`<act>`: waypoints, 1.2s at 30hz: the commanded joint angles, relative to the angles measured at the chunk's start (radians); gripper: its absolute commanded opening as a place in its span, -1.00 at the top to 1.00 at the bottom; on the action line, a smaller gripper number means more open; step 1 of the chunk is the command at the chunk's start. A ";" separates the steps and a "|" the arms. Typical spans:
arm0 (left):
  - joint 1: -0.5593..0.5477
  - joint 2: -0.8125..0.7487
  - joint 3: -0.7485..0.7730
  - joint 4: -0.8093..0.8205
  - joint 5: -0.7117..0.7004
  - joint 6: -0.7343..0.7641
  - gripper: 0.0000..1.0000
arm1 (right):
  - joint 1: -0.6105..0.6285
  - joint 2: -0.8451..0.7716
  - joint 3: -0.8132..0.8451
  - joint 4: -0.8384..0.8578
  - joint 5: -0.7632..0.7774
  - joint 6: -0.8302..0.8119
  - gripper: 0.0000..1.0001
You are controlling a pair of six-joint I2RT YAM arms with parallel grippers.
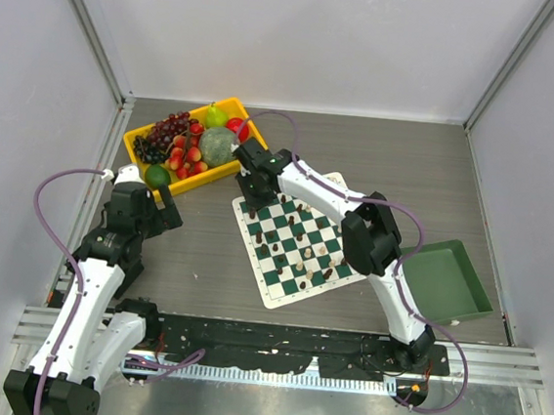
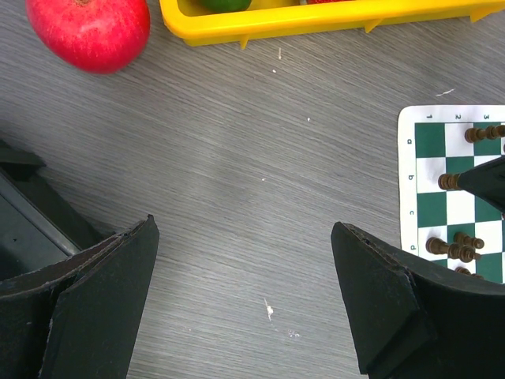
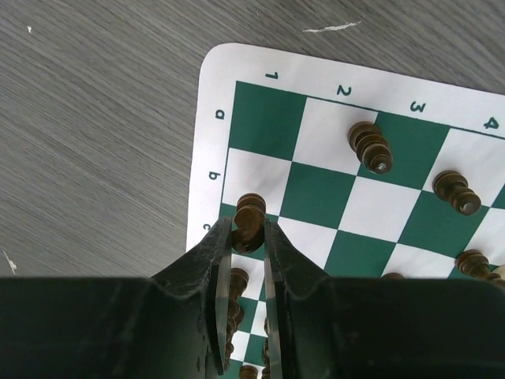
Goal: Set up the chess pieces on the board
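The green and white checkered board lies slanted at mid table, with several dark and cream chess pieces scattered on it. My right gripper is shut on a dark brown piece, held over the squares by the "c" mark near the board's far-left corner. More dark pieces stand close by on the board. My left gripper is open above bare table left of the board, with nothing between its fingers.
A yellow tray full of fruit sits at the back left, just behind the board's corner. A red apple lies on the table beside it. A plain green tray stands right of the board.
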 commanded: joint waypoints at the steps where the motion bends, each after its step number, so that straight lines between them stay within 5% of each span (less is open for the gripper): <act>1: 0.005 -0.012 -0.001 0.005 -0.018 0.008 -0.98 | 0.002 -0.010 0.052 0.000 -0.013 0.001 0.70; 20: 0.005 -0.001 0.001 0.004 -0.026 0.019 -0.98 | 0.005 0.046 0.078 0.000 0.042 0.002 0.65; 36: 0.005 -0.005 -0.004 0.005 -0.017 0.020 -0.98 | 0.008 0.043 0.093 0.007 -0.021 0.004 0.36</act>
